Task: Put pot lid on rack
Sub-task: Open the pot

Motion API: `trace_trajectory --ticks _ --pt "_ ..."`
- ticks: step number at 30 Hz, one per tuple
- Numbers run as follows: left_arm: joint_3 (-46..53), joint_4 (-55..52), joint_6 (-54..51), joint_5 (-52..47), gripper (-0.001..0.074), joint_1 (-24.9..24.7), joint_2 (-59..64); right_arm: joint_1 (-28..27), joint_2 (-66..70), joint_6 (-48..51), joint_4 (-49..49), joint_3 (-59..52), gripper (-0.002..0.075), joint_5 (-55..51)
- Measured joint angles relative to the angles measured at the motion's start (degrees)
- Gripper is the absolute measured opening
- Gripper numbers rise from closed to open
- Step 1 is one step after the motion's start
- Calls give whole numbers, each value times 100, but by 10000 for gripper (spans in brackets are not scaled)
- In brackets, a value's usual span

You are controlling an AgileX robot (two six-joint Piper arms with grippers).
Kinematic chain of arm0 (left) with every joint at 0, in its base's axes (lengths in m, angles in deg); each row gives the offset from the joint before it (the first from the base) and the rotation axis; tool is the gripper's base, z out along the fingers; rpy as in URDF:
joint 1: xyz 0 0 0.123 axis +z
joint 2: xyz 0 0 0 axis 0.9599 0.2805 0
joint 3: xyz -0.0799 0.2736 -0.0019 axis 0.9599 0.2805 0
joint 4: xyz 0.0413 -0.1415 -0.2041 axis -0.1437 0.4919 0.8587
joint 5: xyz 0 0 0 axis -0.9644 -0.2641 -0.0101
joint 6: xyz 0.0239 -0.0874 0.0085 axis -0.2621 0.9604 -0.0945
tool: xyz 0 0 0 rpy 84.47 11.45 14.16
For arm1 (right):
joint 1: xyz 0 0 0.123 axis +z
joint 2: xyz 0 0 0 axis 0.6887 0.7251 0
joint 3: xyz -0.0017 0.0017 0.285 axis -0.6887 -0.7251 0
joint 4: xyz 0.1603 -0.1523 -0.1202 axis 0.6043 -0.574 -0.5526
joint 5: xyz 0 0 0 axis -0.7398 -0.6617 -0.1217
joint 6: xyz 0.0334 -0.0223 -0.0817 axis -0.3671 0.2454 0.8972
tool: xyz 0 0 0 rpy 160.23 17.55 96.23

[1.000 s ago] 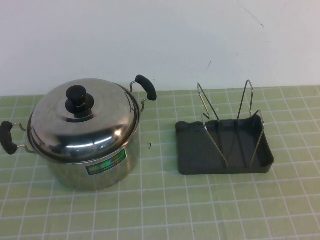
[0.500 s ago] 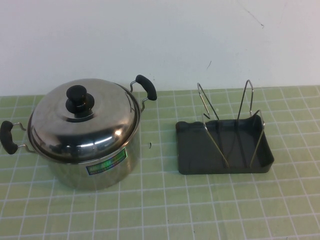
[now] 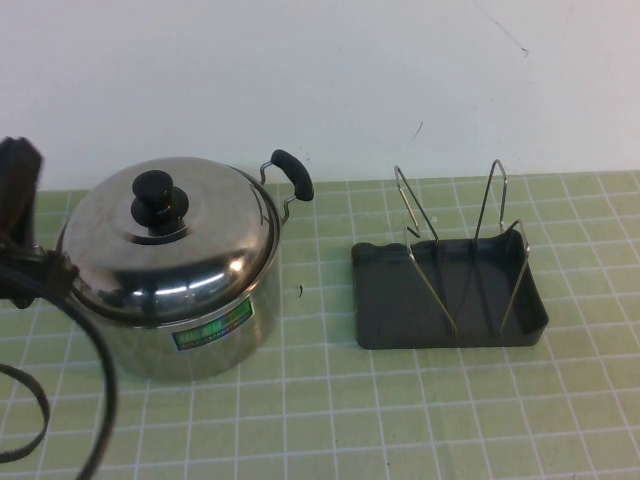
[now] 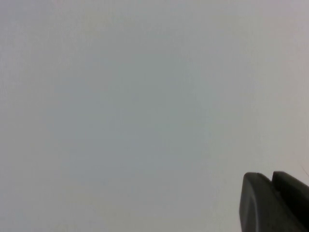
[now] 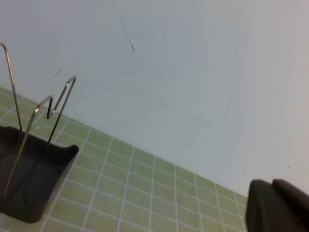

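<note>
The shiny domed pot lid [image 3: 195,255] with its black knob [image 3: 157,193] sits closed on the steel pot [image 3: 150,345] at the table's left. The dark grey rack [image 3: 390,300] with upright wire loops [image 3: 492,200] stands to the pot's right, with nothing in it; its corner also shows in the right wrist view [image 5: 34,169]. My left arm [image 3: 18,200] reaches in at the far left edge, beside the pot and apart from the lid. My left gripper [image 4: 271,178] faces the white wall, fingers together. My right gripper [image 5: 272,184] is out of the high view, fingers together, beyond the rack's right side.
A white wall runs along the back of the green tiled table [image 3: 330,400]. Black cables [image 3: 70,340] from my left arm hang in front of the pot's left side and hide its left handle. The pot's right handle [image 3: 292,173] sticks out toward the rack.
My left arm and its cables have come into the high view at the left edge, covering the pot's left handle. Pot, lid and rack have not moved.
</note>
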Motion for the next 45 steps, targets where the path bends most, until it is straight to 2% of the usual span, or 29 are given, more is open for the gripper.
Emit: trace_trajectory --ticks 3,6,8,10,13,21,32,37,41,45 --pt "-134 -796 182 340 133 0 490 0 0 0 0 0 -1 9" --pt "-434 -1577 380 303 347 0 910 0 0 0 0 0 -1 9" --pt "-663 -2046 405 37 464 0 1122 0 0 0 0 0 -1 9" --pt "-915 -2262 414 -310 536 0 1358 0 0 0 0 0 -1 9" --pt "-1297 -2303 461 -752 580 0 1694 0 0 0 0 0 -1 9" --pt "-1897 -1749 371 -894 591 0 2589 0 0 -10 9 0 -1 9" --pt "-1993 -1885 275 -938 583 0 3418 0 0 -29 49 0 -1 -10" --pt "-1993 -1845 266 -1027 489 0 3427 0 0 -48 49 0 -1 -14" --pt "-1993 -1813 149 -1106 333 0 3427 0 0 -56 49 0 -1 -24" --pt "-1993 -1791 108 -1106 335 0 3427 0 0 -70 49 0 -1 -37"
